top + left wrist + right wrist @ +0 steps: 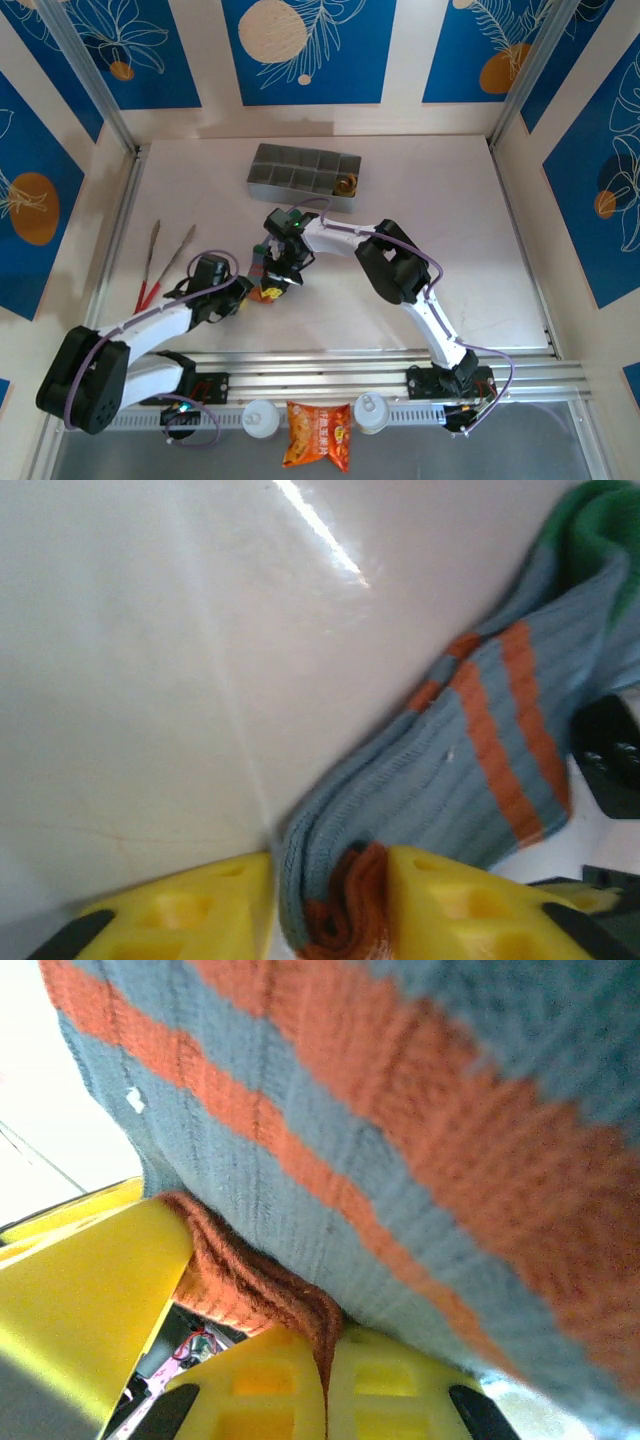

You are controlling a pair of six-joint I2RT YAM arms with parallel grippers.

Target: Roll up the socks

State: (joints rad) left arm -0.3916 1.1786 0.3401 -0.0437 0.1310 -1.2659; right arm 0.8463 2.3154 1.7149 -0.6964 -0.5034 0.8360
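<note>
A grey-blue sock (470, 760) with orange stripes and a green toe (600, 530) lies on the white table, its near end rolled up with the orange cuff inside. My left gripper (328, 868) is closing on that roll, one yellow finger on each side. My right gripper (328, 1338) is shut on a fold of the orange cuff (240, 1280), with the striped sock (350, 1110) draped over it. From above, the two grippers (250, 292) (280, 268) meet over the socks (266, 291), which they mostly hide.
A grey compartment tray (305, 172) stands behind the grippers. Red-handled tongs (160, 265) lie to the left. An orange snack packet (318, 435) and two white round caps (260, 417) sit by the near rail.
</note>
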